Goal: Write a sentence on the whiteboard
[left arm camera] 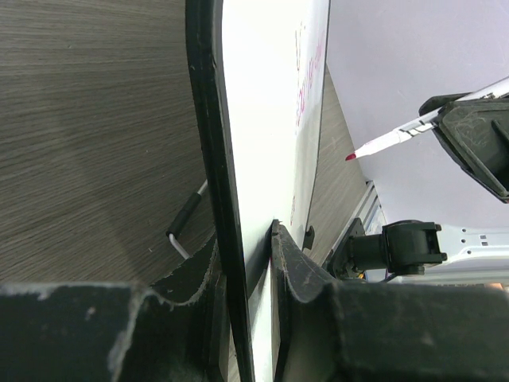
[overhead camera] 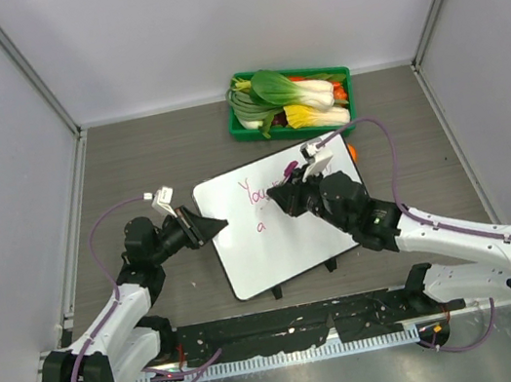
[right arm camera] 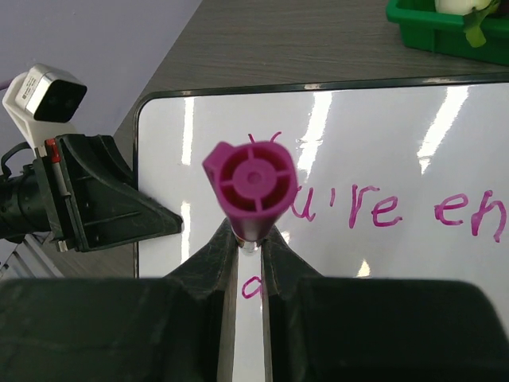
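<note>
The whiteboard (overhead camera: 281, 251) lies at a slant in the middle of the table. My left gripper (overhead camera: 215, 226) is shut on its left rim; in the left wrist view the jaws (left arm camera: 250, 239) clamp the black rim of the whiteboard (left arm camera: 262, 119). Pink writing, the sentence (overhead camera: 254, 191), runs along the top, with a lone "a" (overhead camera: 263, 226) on a lower line. In the right wrist view the sentence (right arm camera: 382, 208) reads "u're en". My right gripper (right arm camera: 250, 239) is shut on a magenta marker (right arm camera: 251, 187) held up by the top line of writing. The marker's tip (left arm camera: 351, 156) hangs just off the board.
A green bin (overhead camera: 243, 134) of leafy vegetables stands behind the board. An orange item (overhead camera: 352, 150) lies by the board's far right corner. Black clips (overhead camera: 275, 292) stick out from its near edge. Grey walls close in the table on three sides.
</note>
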`<state>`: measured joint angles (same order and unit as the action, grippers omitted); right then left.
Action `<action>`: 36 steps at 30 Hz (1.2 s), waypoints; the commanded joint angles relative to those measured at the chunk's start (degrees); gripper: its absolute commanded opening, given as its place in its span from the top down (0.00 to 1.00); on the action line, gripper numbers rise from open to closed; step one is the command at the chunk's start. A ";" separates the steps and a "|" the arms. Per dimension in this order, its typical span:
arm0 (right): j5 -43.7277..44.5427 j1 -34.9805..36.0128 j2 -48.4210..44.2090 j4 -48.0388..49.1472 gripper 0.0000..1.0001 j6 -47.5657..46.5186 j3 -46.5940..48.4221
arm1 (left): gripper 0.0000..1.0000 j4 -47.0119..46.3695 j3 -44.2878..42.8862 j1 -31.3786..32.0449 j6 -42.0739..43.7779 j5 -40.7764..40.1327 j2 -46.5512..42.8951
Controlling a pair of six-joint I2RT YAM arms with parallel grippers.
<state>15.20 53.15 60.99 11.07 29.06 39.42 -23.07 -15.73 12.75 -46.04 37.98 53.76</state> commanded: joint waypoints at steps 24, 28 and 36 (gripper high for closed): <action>-0.96 -2.70 4.13 4.84 0.99 1.70 -1.89 | 1.00 5.84 0.52 -0.01 11.06 -7.30 1.26; -1.49 -2.70 4.40 5.10 0.99 1.97 -2.85 | 1.00 5.84 0.52 0.08 11.06 -7.30 1.17; -2.37 -2.70 3.17 4.40 0.99 2.93 -5.23 | 1.00 5.84 0.52 -0.01 10.97 -7.30 1.18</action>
<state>12.97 50.54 65.12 15.27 31.31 35.86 -22.96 -15.73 12.75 -46.04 37.89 53.78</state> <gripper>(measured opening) 0.172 0.221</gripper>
